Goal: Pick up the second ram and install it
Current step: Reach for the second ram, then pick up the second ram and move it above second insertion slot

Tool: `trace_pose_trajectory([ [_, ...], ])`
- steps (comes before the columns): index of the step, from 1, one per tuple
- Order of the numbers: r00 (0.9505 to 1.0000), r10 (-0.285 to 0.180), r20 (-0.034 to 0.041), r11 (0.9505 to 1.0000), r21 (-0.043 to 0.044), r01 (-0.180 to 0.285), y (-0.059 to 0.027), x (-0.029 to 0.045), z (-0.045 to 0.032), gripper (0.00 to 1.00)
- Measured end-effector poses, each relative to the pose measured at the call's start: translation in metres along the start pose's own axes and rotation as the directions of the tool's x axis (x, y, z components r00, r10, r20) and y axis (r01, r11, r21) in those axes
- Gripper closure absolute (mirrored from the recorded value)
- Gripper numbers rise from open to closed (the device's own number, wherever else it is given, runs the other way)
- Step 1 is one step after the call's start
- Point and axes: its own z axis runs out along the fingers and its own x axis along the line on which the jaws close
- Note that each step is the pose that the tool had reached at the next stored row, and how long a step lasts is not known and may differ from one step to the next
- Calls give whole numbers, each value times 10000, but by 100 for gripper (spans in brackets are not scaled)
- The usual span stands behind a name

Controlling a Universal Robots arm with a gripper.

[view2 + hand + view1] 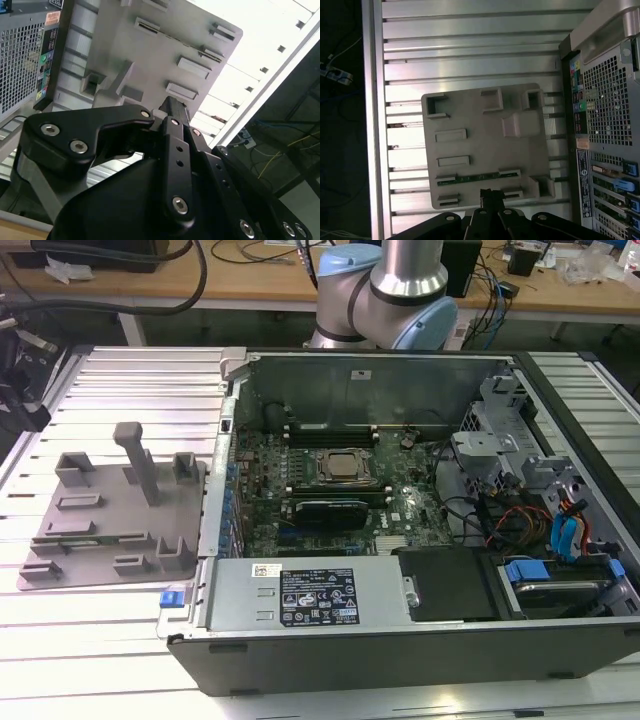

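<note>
Jaws closed, tips down abv second ram (479,178)

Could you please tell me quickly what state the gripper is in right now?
The gripper is closed and holds nothing; the ram stick lies in the tray.

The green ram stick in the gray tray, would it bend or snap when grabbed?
Probably stiff, not floppy: the second ram lies straight in a slot of the tray. Likely light, being so thin. Its narrow edge gives little to hold, so it might slip.
</note>
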Motion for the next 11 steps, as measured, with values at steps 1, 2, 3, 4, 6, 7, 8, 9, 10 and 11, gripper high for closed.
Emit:
trace_pose_trajectory([
  [1, 10000, 0, 0, 10000, -1, 0, 0, 0, 0, 92],
  [2, 10000, 1, 0, 10000, 0, -1, -1, 0, 0, 92],
  [3, 10000, 1, 0, 10000, -1, -1, -2, 0, 0, 92],
  [4, 10000, 0, 0, 10000, 0, 0, -2, 0, 0, 92],
  [6, 10000, 1, 0, 10000, 0, -1, -3, 0, 0, 92],
  [7, 10000, 0, 0, 10000, -1, 0, -4, 0, 0, 92],
  [8, 10000, -77, -2, 10000, -2, 77, -4, 0, 0, 92],
  [9, 9994, -332, -15, 9994, -8, 332, -4, 0, 0, 92],
  [10, 9988, -490, -23, 9988, -12, 490, -4, 0, -1, 92],
  [11, 9977, -670, -30, 9978, -17, 670, -4, 0, 0, 92],
])
